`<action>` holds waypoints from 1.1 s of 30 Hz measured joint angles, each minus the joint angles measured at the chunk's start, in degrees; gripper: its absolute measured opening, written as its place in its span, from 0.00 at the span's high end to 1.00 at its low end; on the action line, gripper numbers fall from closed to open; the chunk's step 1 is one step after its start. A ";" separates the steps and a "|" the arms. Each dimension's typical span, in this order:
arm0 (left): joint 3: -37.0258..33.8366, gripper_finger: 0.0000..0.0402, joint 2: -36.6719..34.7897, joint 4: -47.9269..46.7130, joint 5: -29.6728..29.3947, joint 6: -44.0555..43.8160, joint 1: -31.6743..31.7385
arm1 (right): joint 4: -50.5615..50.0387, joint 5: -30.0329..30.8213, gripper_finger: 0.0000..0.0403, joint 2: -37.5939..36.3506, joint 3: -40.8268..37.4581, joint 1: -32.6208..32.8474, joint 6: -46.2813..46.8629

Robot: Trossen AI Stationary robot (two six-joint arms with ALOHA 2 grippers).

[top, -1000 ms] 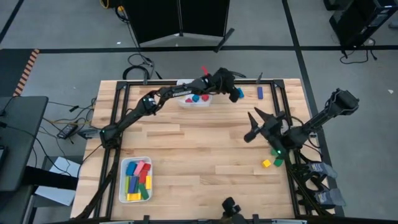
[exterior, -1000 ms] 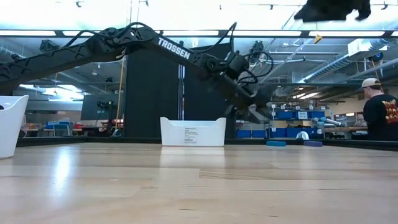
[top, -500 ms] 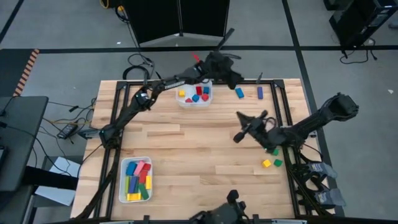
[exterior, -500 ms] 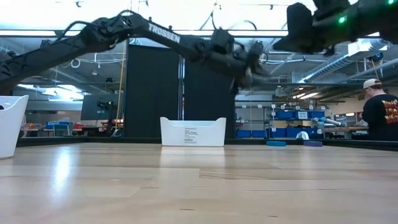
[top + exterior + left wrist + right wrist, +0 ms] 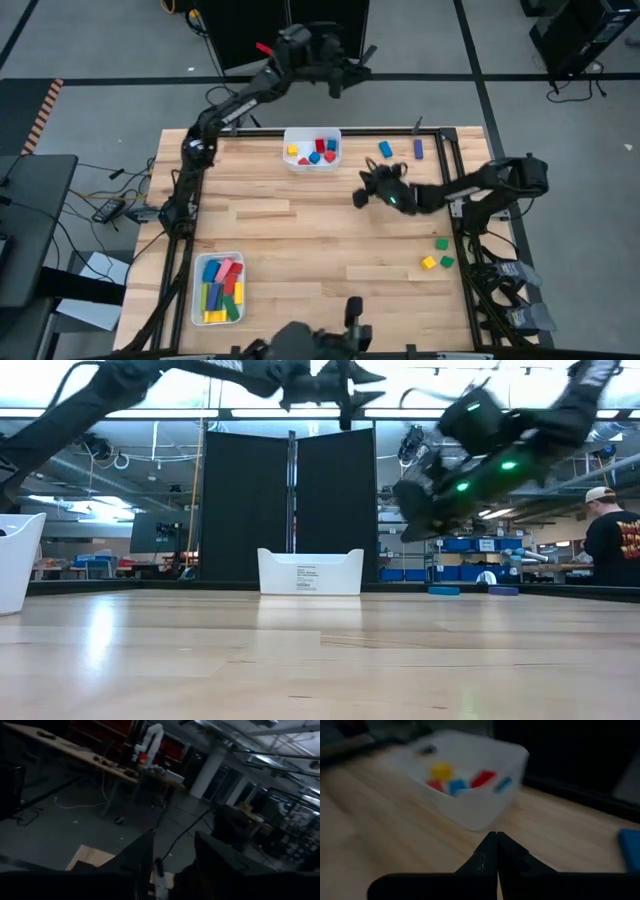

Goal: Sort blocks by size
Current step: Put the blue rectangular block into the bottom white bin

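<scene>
Right gripper (image 5: 360, 196) is pinched shut and empty, held above the worktop's middle, its arm reaching in from the right edge. I see the left gripper (image 5: 340, 72) raised beyond the far edge; whether it's open I can't tell. Far tray (image 5: 312, 163) holds small blocks (image 5: 320, 152); near-left tray (image 5: 196, 297) holds bars (image 5: 220, 289). Loose blocks (image 5: 436, 256) lie near the right edge.

The left arm stretched far back, its hand (image 5: 340, 75) raised beyond the counter's rear edge. The right arm reached inward, its hand (image 5: 362, 196) pinched closed and empty above mid-counter.
</scene>
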 joint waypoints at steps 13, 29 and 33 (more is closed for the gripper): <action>0.02 0.62 -15.90 -37.92 -10.68 25.98 -1.72 | -26.50 -9.19 0.98 -2.79 11.25 -16.14 -3.66; -1.40 0.62 -23.11 -54.99 -25.29 36.45 -14.64 | -55.32 -15.14 0.98 -9.18 11.14 -26.36 4.36; -6.47 0.62 -25.65 -54.61 -29.06 36.44 -16.81 | -57.50 -15.03 0.98 -9.33 11.12 -28.64 4.69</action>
